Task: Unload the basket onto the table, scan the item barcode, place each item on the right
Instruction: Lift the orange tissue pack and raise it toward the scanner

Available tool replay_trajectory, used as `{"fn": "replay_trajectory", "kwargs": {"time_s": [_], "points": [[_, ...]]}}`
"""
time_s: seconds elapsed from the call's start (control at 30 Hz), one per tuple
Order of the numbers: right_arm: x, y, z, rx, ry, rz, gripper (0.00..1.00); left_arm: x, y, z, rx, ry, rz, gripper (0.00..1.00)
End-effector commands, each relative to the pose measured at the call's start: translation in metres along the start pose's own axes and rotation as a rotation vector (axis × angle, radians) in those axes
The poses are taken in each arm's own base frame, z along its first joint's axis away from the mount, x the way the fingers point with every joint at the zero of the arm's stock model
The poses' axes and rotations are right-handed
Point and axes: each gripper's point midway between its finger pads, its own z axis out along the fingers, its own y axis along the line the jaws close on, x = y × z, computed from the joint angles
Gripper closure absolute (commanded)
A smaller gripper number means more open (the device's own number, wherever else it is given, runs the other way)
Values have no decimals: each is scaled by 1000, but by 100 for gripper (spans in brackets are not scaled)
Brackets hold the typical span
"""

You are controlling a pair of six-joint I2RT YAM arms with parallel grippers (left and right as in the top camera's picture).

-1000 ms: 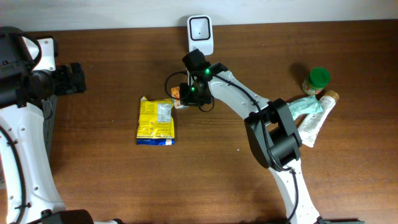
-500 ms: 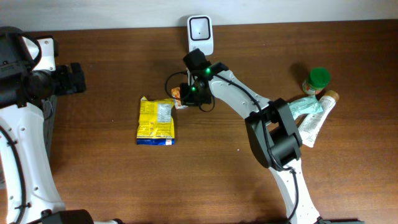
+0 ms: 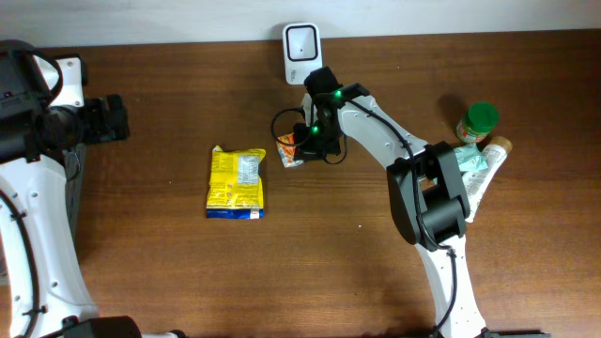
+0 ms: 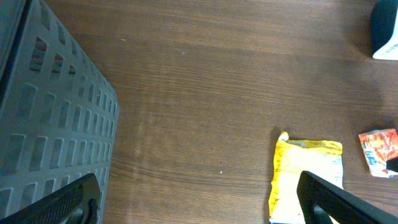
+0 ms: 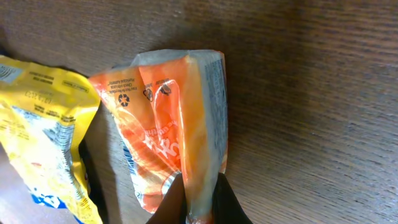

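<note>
My right gripper [image 3: 306, 145] is shut on an orange and white snack packet [image 3: 290, 149], pinching its edge between the black fingertips [image 5: 219, 200]. In the right wrist view the packet [image 5: 166, 118] hangs crumpled just above the wood, with no barcode showing. The white scanner [image 3: 301, 52] stands at the table's back edge, up and slightly right of the packet. It shows as a white corner [image 4: 387, 46] in the left wrist view. My left gripper [image 4: 199, 205] is wide open with nothing in it, far to the left over bare wood.
A yellow snack bag [image 3: 236, 181] lies flat left of the packet. A green-lidded jar [image 3: 479, 120] and pale tubes [image 3: 472, 178] sit at the far right. A grey slatted crate [image 4: 43, 118] fills the left of the left wrist view.
My right gripper has finished shutting on the orange packet and carried it right, away from the yellow bag. The left arm has not moved.
</note>
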Motion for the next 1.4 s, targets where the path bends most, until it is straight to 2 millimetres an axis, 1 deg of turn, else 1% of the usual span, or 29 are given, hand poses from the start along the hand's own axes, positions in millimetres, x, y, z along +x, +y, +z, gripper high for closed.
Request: {"fn": "replay_trajectory", "kwargs": {"time_s": [0.0, 0.1, 0.27, 0.37, 0.43, 0.5, 0.63, 0.73, 0.9, 1.0, 1.13, 1.23, 1.3, 1.37], "points": [[-2, 9, -24, -46, -23, -33, 96, -1, 2, 1, 3, 0, 11, 1], [-1, 14, -37, -76, -25, -67, 96, -1, 2, 1, 3, 0, 11, 1], [7, 24, -65, -136, -18, -121, 96, -1, 2, 1, 3, 0, 11, 1], [12, 32, -85, -185, -20, -150, 96, -1, 2, 1, 3, 0, 11, 1], [15, 36, -94, -222, -18, -156, 96, -1, 2, 1, 2, 0, 11, 1], [17, 38, -100, -253, -12, -161, 96, -1, 2, 1, 2, 0, 11, 1], [21, 38, -106, -297, 2, -183, 96, -1, 2, 1, 2, 0, 11, 1], [26, 47, -117, -412, 13, -216, 96, -1, 2, 1, 3, 0, 11, 1], [34, 55, -150, -641, 22, -226, 96, -1, 2, 1, 3, 0, 11, 1], [44, 51, -172, -753, 30, -202, 96, -1, 2, 1, 2, 0, 11, 1], [53, 40, -194, -818, 35, -142, 96, -1, 2, 1, 2, 0, 11, 1], [56, 33, -210, -859, 44, -53, 96, -1, 2, 1, 3, 0, 11, 1], [58, 33, -225, -894, 44, 7, 96, -1, 2, 1, 3, 0, 11, 1], [57, 36, -238, -922, 17, 14, 96, -1, 2, 1, 3, 0, 11, 1]]}}
